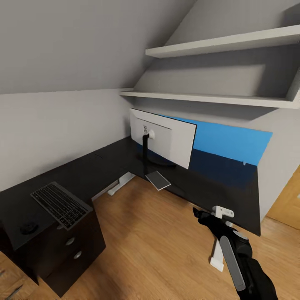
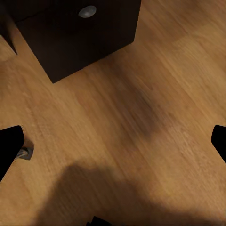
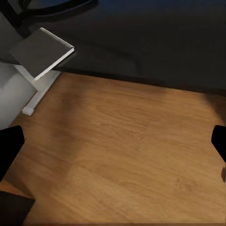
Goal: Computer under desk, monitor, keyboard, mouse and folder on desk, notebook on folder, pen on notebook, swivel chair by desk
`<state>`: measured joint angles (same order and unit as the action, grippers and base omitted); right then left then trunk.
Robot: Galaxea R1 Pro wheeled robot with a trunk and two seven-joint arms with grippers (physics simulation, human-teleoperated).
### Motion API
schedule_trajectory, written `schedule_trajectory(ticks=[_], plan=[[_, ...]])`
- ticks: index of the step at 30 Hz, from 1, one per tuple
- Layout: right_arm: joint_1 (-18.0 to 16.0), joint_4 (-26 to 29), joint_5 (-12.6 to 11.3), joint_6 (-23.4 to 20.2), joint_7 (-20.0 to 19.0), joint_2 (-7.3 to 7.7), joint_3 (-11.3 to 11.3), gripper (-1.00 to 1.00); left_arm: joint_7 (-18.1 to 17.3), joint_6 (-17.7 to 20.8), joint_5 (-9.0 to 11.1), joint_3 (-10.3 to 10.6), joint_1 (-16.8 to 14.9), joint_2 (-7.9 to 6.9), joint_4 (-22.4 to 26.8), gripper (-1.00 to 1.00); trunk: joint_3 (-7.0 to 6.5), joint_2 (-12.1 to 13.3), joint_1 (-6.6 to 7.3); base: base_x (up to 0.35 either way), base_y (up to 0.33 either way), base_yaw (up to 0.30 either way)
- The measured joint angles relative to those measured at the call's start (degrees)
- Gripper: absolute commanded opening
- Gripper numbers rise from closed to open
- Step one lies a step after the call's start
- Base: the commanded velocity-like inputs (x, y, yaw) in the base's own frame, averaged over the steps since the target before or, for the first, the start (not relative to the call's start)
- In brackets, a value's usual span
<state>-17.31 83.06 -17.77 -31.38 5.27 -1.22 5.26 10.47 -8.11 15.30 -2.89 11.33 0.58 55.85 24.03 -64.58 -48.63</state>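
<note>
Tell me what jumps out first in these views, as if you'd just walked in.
The monitor stands on the black desk with its pale back turned to the room, and a bright blue panel glows on the wall behind it. A small grey notebook juts over the desk's front edge near the monitor's foot. At the desk's near left end, the keyboard lies above the drawers, with the mouse beside it.

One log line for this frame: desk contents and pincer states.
desk: monitor, keyboard, mouse | left pincer: open | right pincer: open
</note>
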Motion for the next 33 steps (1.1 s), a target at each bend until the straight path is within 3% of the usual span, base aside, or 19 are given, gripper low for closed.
schedule_trajectory(ticks=[3, 13, 14, 19, 20, 23, 24, 25, 26, 27, 30, 33], plan=[[0.0, 0.1, 0.0, 0.0, 0.0, -0.05, -1.1, 1.00, 0.0, 0.0, 0.0, 0.0, 0.0, -0.02, 0.0, 1.00, 0.01, 0.0, 0.01, -0.038, 0.031, -0.008], [0.0, -2.2, -1.3, -0.1, -0.8, -0.18, -1.7, 1.00, 0.1, 0.0, 0.2, -0.2, 0.0, 0.04, 2.2, 1.00, 0.01, 0.0, 0.01, -0.009, 0.007, -0.002], [0.0, -4.1, -6.4, -0.5, -3.8, -0.14, -1.7, 1.00, 0.2, 0.1, 0.2, -0.3, 0.0, 0.05, 3.4, 1.00, 0.19, -0.4, -0.20, 0.000, 0.000, 0.000], [0.0, -5.6, -12.9, -0.7, -4.7, 0.01, -1.6, 1.00, 0.2, 0.3, 0.3, -0.2, 0.0, 0.13, 4.0, 1.00, 1.09, -2.4, -1.30, 0.000, 0.000, 0.000], [0.0, -6.6, -17.3, -0.7, -4.8, 0.07, -1.6, 1.00, 0.3, 0.6, 0.2, -0.1, 0.0, 0.18, 5.5, 1.00, 1.26, -2.8, -1.52, 0.000, 0.000, 0.000], [0.0, -8.3, -23.9, -0.8, -4.9, 0.11, -1.7, 1.00, 0.3, 3.7, 0.2, 0.0, 0.0, 0.32, 10.1, 1.00, 1.80, -4.0, -2.18, 0.000, 0.000, 0.000], [0.0, -8.8, -27.2, -1.3, -4.9, 0.10, -1.8, 1.00, 0.3, 7.0, 0.2, 0.2, 0.0, 0.42, 12.8, 1.00, 1.98, -4.4, -2.40, 0.000, 0.000, 0.000], [0.0, -9.0, -28.9, -1.7, -4.9, 0.07, -1.8, 1.00, 0.3, 9.0, 0.3, 0.4, 0.0, 0.47, 14.4, 1.00, 2.16, -4.8, -2.62, 0.000, 0.000, 0.000], [-0.1, -9.8, -37.5, -4.6, -4.8, -0.08, -1.9, 1.00, 0.3, 20.7, 0.2, 1.3, 0.0, 0.98, 22.6, 1.00, 2.34, -5.2, -2.84, 0.000, 0.000, 0.000], [-0.3, -10.1, -40.1, -5.2, -4.8, -0.13, -1.9, 1.00, 0.3, 23.6, 0.2, 1.4, 0.0, 1.20, 26.2, 1.00, 2.52, -5.6, -3.06, 0.000, 0.000, 0.000], [-0.7, -11.7, -43.2, -5.6, -4.7, -0.29, -1.9, 1.00, 0.4, 26.4, 0.2, 1.6, 0.0, 2.03, 30.8, 1.00, 3.06, -6.8, -3.72, 0.000, 0.000, 0.000], [-1.5, -13.4, -44.2, -5.1, -4.7, -0.89, -2.0, 1.00, 0.4, 27.9, 0.2, 1.7, 0.0, 3.16, 32.9, 1.00, 3.60, -8.0, -4.38, 0.000, 0.000, 0.000]])
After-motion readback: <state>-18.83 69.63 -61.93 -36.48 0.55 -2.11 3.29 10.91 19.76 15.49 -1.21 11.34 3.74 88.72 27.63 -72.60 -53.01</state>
